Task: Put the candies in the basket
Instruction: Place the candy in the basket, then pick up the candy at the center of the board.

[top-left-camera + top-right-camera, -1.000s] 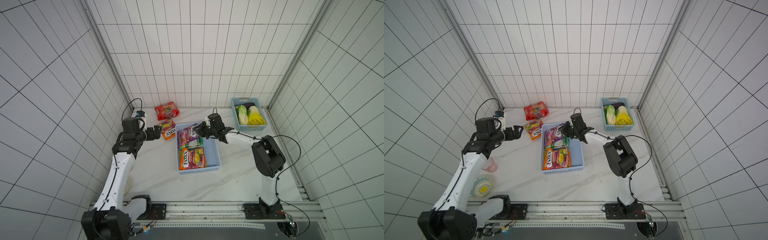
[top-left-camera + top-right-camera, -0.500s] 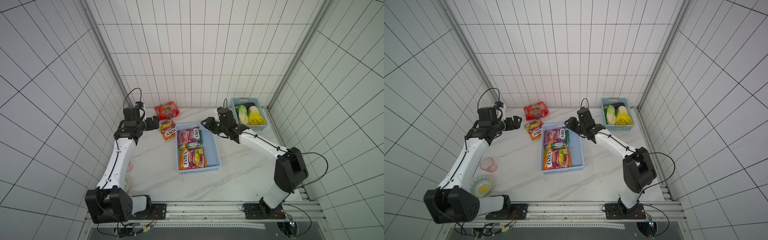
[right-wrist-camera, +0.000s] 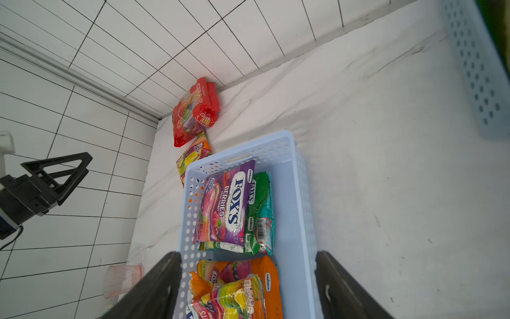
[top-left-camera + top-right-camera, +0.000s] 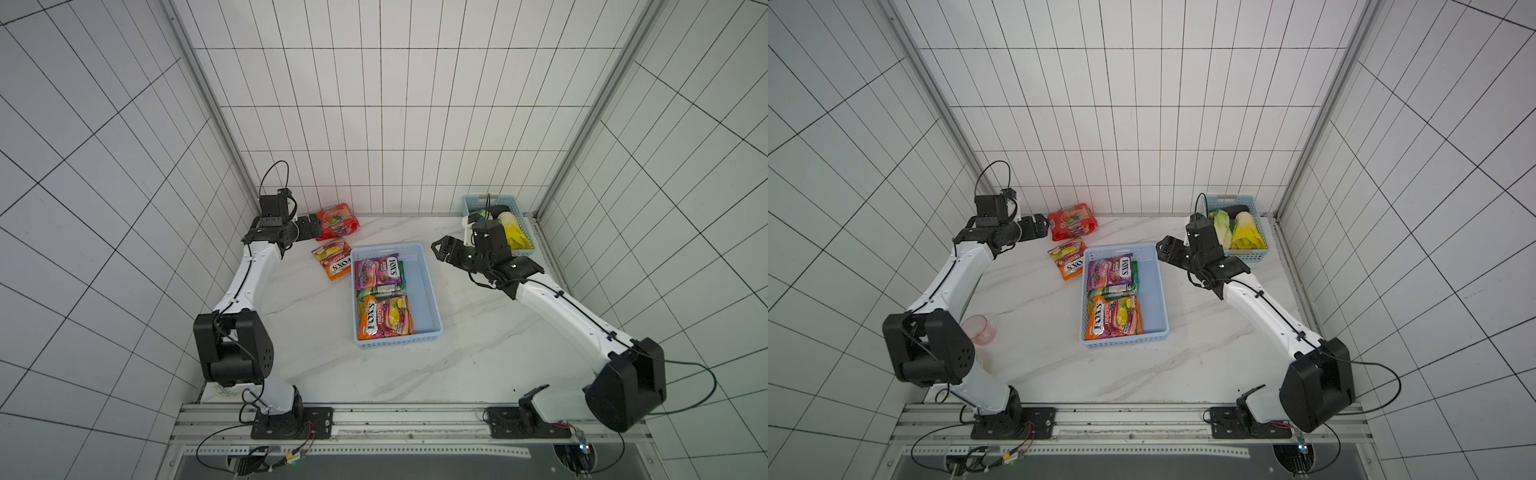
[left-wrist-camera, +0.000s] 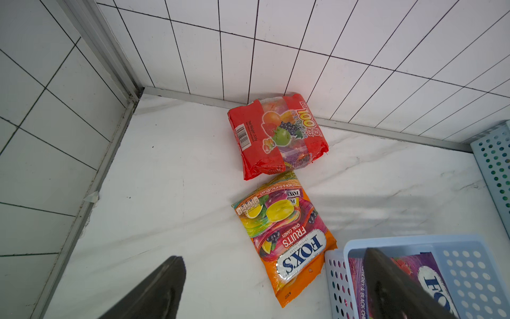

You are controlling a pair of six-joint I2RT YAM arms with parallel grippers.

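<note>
The pale blue basket (image 4: 424, 291) (image 4: 1154, 291) lies mid-table. In it lie several candies: a purple FOX'S bag (image 4: 376, 272) (image 3: 226, 207), a green and teal bag (image 3: 262, 210) under it, and an orange bag (image 4: 384, 318). Left of the basket, on the marble, lie an orange FOX'S bag (image 4: 332, 259) (image 5: 281, 237) and a red bag (image 4: 337, 220) (image 5: 276, 135) by the back wall. My left gripper (image 4: 311, 227) (image 5: 273, 254) hangs open and empty just left of the red bag. My right gripper (image 4: 442, 249) (image 3: 247, 254) is open and empty, raised off the basket's far right corner.
A smaller blue basket (image 4: 469, 203) (image 4: 1246, 255) with leafy vegetables stands in the back right corner, just behind my right wrist. A pink cup (image 4: 980, 330) stands at the table's left edge beside my left arm. Tiled walls close in on three sides.
My right gripper has opened and drawn back to the right, off the basket, leaving the purple bag inside. My left gripper has swung back toward the red bag.
</note>
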